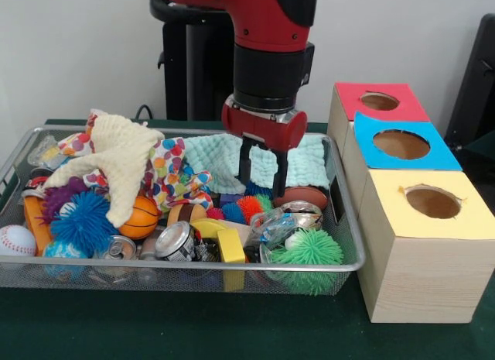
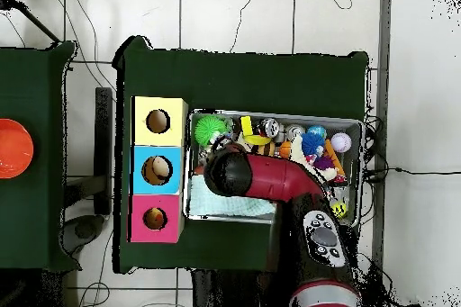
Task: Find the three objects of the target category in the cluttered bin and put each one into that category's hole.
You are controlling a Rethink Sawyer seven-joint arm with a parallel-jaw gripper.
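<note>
The wire mesh bin (image 1: 340,263) sits on the green table, full of clutter; it also shows in the overhead view (image 2: 355,124). A mint green waffle cloth (image 1: 213,155) lies at the bin's back, right of middle, and shows in the overhead view (image 2: 216,204). A pale yellow cloth (image 1: 124,159) is heaped at the back left. My gripper (image 1: 261,174) hangs over the mint cloth, its fingers (image 1: 244,165) open and empty, tips at the cloth. The red-topped hole (image 1: 379,101) is on the farthest box, also in the overhead view (image 2: 155,219).
Blue-topped (image 1: 401,145) and yellow-topped (image 1: 433,202) holes are on the nearer boxes. The bin holds spiky balls (image 1: 309,250), crushed cans (image 1: 174,240), a small basketball (image 1: 141,215), a baseball (image 1: 15,241) and a dotted cloth (image 1: 174,174). An orange disc (image 2: 13,148) lies on a side table.
</note>
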